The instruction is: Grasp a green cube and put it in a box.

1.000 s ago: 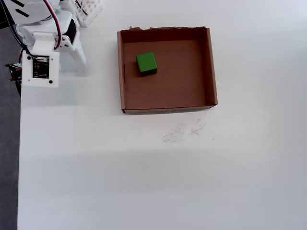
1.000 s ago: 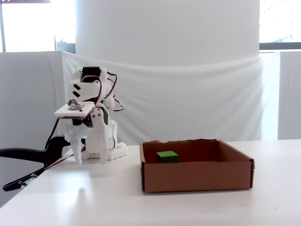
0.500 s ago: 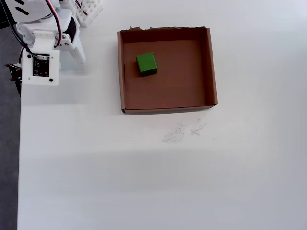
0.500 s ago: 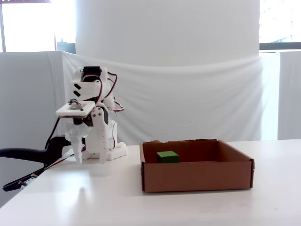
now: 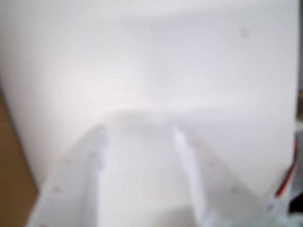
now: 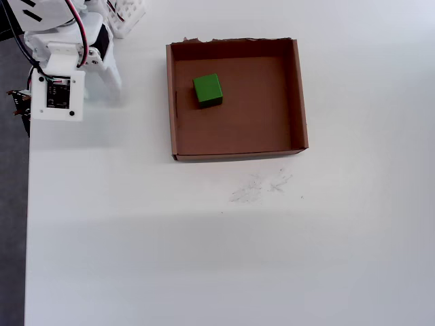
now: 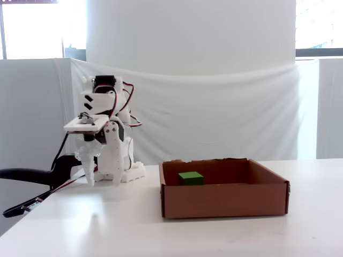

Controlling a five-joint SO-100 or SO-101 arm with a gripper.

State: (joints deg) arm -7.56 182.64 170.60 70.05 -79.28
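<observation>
The box (image 6: 300, 95) is sitting on the white table (image 6: 204, 258), and everything here is placed from it. In the overhead view the green cube (image 6: 207, 89) is lying inside the box, toward its left wall and a little above the middle, touching no wall. The box's top edge is showing ragged. Wide bare table is lying below and right of the box; faint scuff marks (image 6: 262, 187) are showing just below its lower wall.

The arm is standing well to the left of the box, near the table's left edge. In the fixed view the gripper (image 7: 102, 181) is pointing down just above the table, its fingers spread slightly apart and holding nothing. In the wrist view the gripper (image 5: 139, 137) is appearing only as blurred pale shapes; part of the box is showing at the left edge, but no cube is showing there. In the fixed view the box's near wall is hiding the cube's (image 7: 191, 178) lower part.
</observation>
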